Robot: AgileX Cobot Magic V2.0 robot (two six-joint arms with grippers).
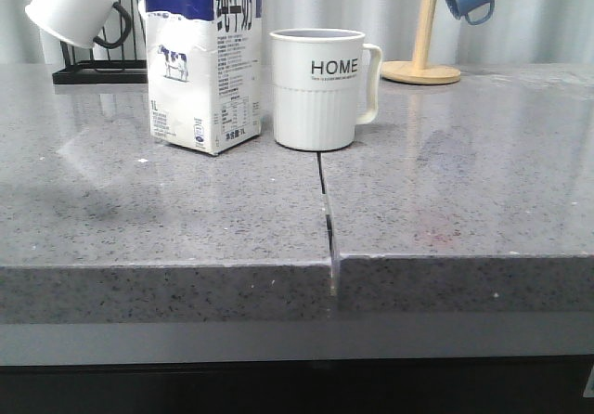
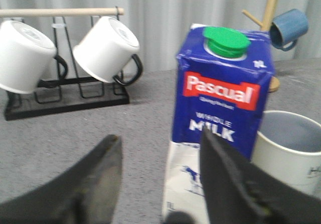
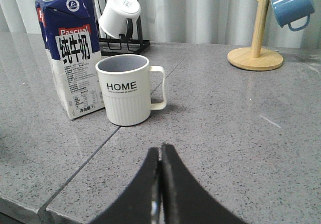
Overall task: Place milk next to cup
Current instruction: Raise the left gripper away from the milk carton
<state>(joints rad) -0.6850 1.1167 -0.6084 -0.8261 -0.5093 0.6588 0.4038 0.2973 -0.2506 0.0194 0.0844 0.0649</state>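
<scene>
Right gripper (image 3: pixel 160 184): clenched, nothing held, low over the grey surface (image 1: pixel 464 191) | Left gripper (image 2: pixel 160 184): half open, fingers closing, milk not grasped | Milk (image 1: pixel 204 61): set upright just beside the cup (image 1: pixel 320 89) | Task: judged complete

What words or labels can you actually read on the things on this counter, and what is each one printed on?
"WHOLE MILK": blue top of the milk carton.
"Pascual": red band on the carton, seen from both wrist views.
"1L": carton's top corner and lower front.
"纯牛奶": large black characters on the carton's side.
"HOME": black letters on the cup.
Fine print on the carton's side and the tiny line under "HOME": too small to read.
</scene>
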